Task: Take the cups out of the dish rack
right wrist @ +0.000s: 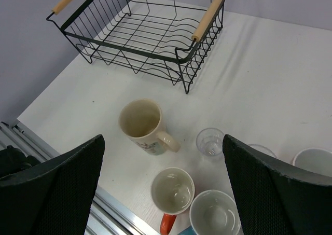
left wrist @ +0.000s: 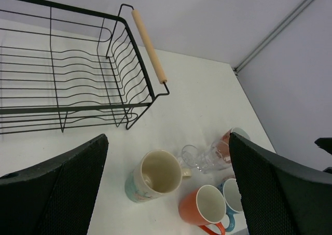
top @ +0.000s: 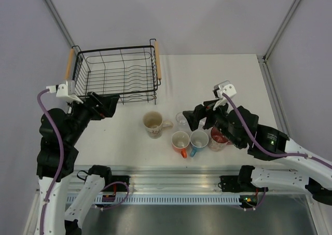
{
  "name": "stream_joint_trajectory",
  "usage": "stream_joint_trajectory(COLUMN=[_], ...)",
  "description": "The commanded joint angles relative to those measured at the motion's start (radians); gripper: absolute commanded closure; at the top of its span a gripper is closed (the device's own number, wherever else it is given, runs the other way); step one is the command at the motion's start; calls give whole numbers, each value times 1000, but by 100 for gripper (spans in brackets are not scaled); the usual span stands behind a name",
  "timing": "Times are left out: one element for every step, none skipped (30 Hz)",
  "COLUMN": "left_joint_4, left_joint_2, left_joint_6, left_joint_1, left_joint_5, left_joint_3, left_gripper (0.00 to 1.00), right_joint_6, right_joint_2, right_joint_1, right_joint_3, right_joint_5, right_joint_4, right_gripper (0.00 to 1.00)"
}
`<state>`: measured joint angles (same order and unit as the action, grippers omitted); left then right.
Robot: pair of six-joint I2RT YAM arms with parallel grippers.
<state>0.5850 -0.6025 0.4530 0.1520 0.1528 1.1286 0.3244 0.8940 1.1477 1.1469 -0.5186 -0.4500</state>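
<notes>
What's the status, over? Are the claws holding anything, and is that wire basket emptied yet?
Left gripper open, empty. Right gripper open, empty. Dish rack empty; cups standing together on the table. Nothing in the way.

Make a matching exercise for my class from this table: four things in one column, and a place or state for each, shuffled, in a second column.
Things
1. rack
2. cream mug
3. orange mug
4. glass

Places or states (seen from above)
a. see-through, just right of the cream mug's handle
b. holds no cups
c. leftmost cup on the table
d. next to the blue mug, on its left

Pairs: 1-b, 2-c, 3-d, 4-a
</notes>
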Motion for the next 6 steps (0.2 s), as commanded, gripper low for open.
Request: stream_joint_trajectory(left_joint_4=[39,39,38,38,39,36], left_joint_2=[1,3,1,1,1,13], left_joint_6=[-25,-22,-19,-19,-17,-17], left_joint_1=[0,-2,0,0,0,0], left_joint_5=[85,91,114,117,120,116], left_joint_3=[34,33,31,31,31,31], left_gripper=[0,0,0,0,0,0], right_joint_6=[47,48,50,50,50,51], right_joint_2=[-30,-35,-36,-36,-38,-38], right_joint_1=[0,1,1,1,1,1], right_joint_3=[-10,-10,-9,-6,-7,-9], right_joint_5=[-49,-50,-52,-52,-51,-49], right_joint_4=[-26,-27,-29,-29,-29,-27], right_gripper=[2,2,2,2,2,2])
